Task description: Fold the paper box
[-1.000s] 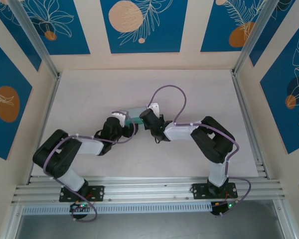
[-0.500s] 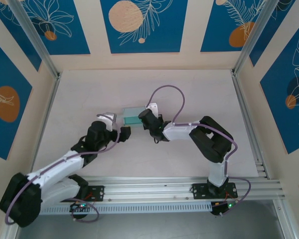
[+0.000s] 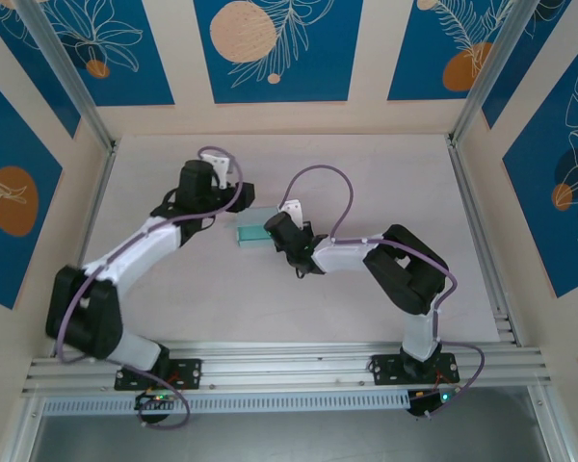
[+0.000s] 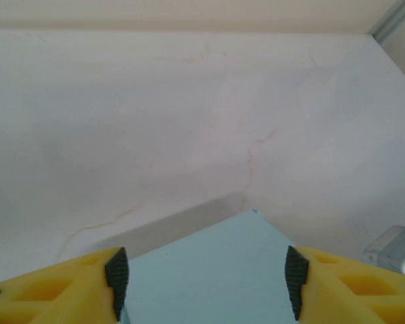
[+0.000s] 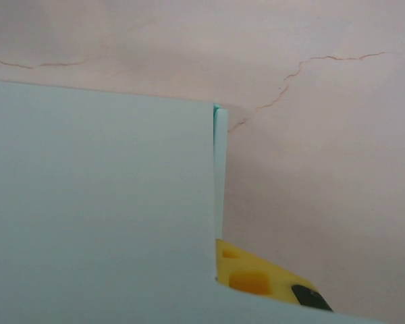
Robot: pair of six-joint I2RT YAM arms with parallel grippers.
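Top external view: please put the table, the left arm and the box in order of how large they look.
Largest to smallest:
1. table
2. left arm
3. box
Part of the box is hidden, yet it is clearly the smallest.

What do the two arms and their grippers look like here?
The left arm and right arm look alike: black joints, white link covers, and a purple cable looping alongside each. The left gripper has yellow fingers with black pads. The right gripper shows a yellow finger too.
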